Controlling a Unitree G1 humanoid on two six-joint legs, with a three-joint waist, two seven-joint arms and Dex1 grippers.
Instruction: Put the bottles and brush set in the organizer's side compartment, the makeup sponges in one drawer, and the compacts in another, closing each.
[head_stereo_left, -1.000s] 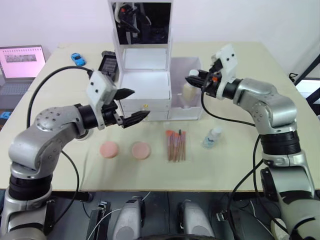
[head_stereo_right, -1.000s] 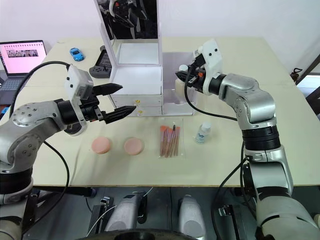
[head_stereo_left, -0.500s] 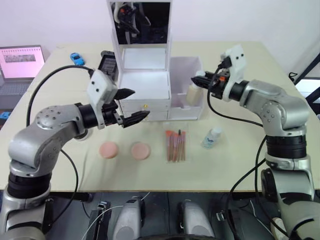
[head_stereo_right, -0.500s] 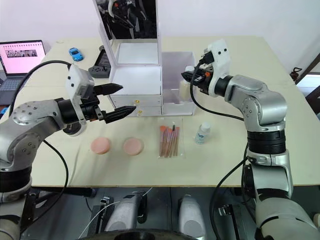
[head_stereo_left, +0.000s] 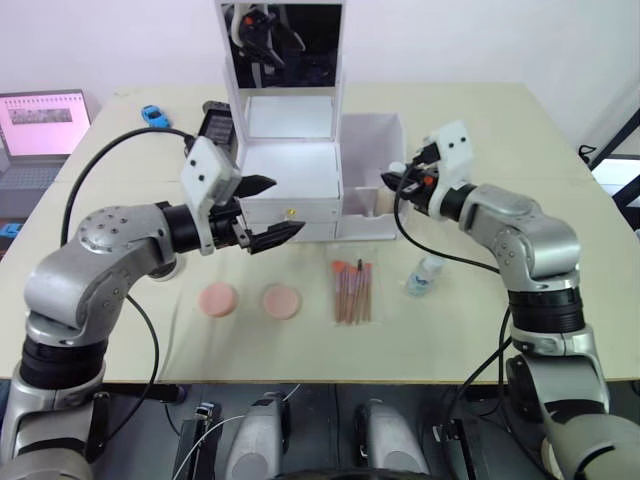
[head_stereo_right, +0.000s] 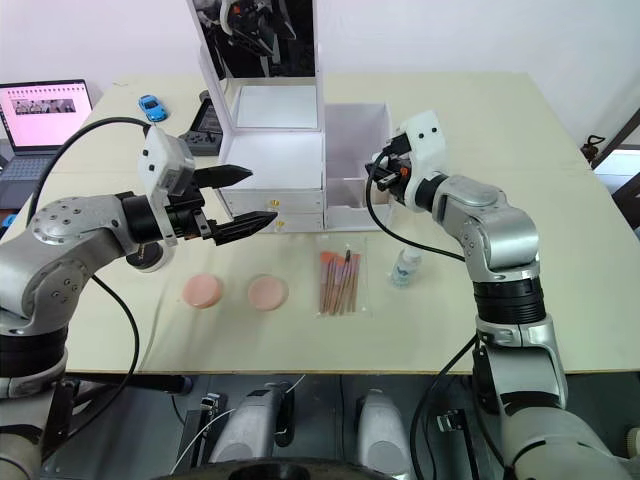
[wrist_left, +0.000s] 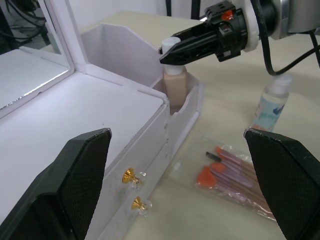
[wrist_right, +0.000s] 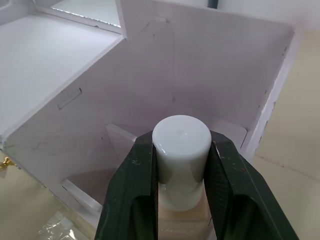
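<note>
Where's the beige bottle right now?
The beige bottle stands in the organizer's side compartment, its white cap gripped by the right tool, seen in both wrist views.

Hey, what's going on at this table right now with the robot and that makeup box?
The right gripper is shut on the white cap of the beige bottle, holding it upright in the side compartment of the organizer. The left gripper hangs open in front of the drawers. On the table lie the clear bottle, the brush set and two makeup sponges.
</note>
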